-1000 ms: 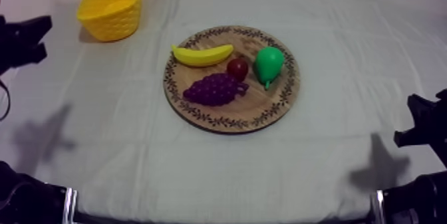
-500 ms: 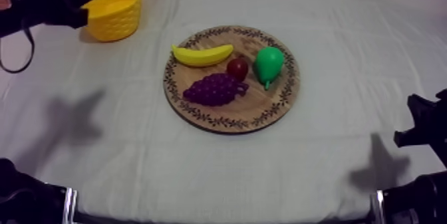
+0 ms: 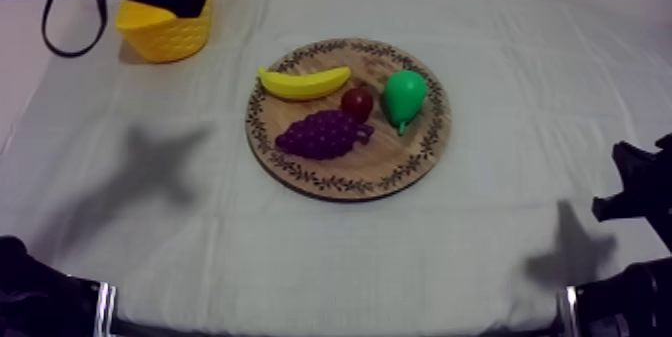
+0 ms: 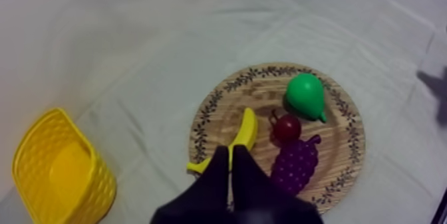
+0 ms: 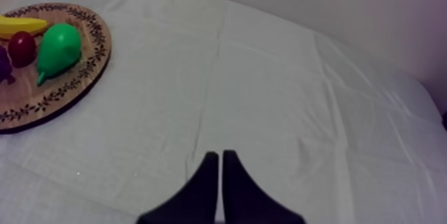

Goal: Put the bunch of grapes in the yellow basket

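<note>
Hovering up at the far left, my left gripper (image 4: 229, 159) has its 2 black fingers pressed together into a narrow wedge, clenched on nothing at all. From above, that arm reaches in over the yellow basket (image 3: 165, 36), which sits at the far left corner of the grey-white cloth (image 3: 300, 251), well apart from the wooden board (image 3: 392, 159). Through the left wrist camera the wedge's tip lines up with the middle of the banana (image 3: 303, 83), inside the board's patterned rim. And the bunch of grapes (image 3: 320, 134) lies flat on the board, on its near left part, untouched. The small red fruit (image 3: 357, 103) sits just beside the bunch's right end, the banana lies just behind it, and the pear (image 3: 404, 96) is next to the red fruit on the right. Over on the other side, my right gripper (image 5: 217, 155) sits low over bare cloth, 2 fingers closed together on nothing, well apart from the board.
</note>
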